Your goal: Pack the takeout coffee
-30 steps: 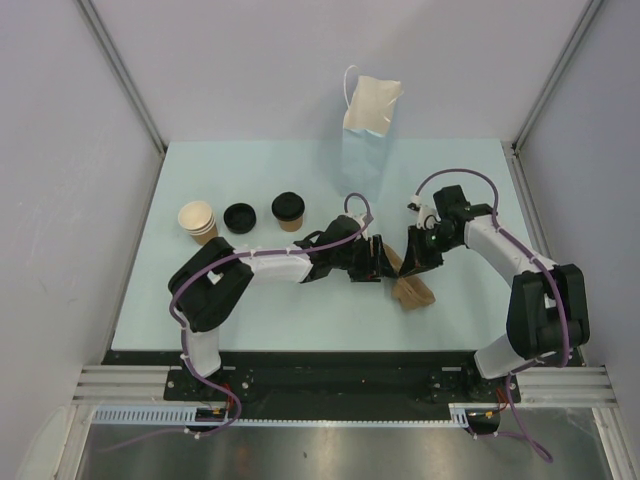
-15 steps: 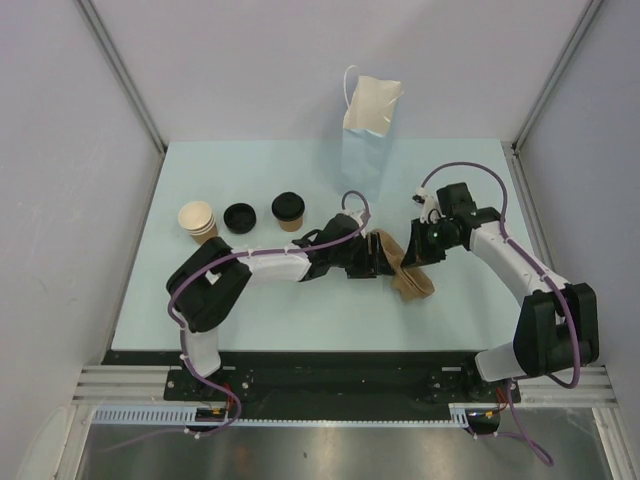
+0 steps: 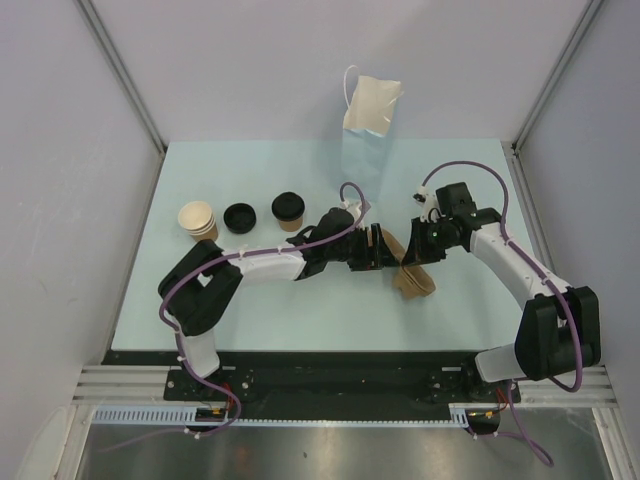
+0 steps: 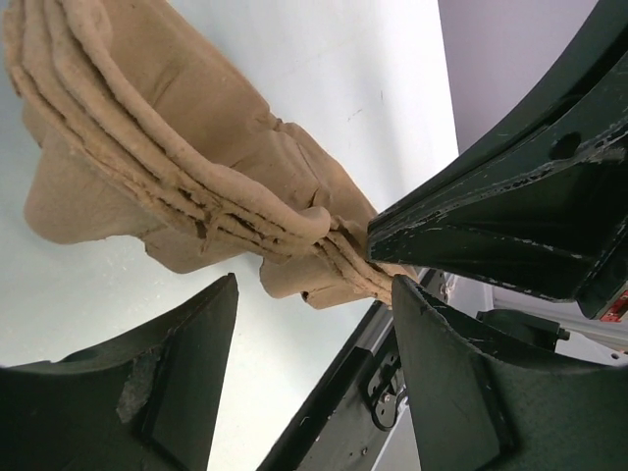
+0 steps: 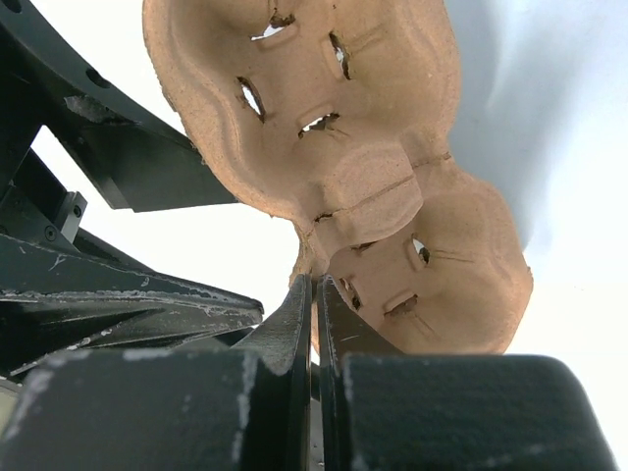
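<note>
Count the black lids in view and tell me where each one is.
2. One loose lid lies between the stack of tan cups and the takeout coffee; the other caps that cup. Others may be hidden from view.

- Top cam: fixed, above and behind the arm bases. I look down on the whole table; it's my farthest view.
- Left wrist cam: rides on the left gripper and looks out past its own fingers, right up against the pulp cup carrier.
- Right wrist cam: same setup on the right gripper; the carrier fills most of my frame.
- Overlap: all three see the carrier, and each wrist cam also catches the other gripper.
</note>
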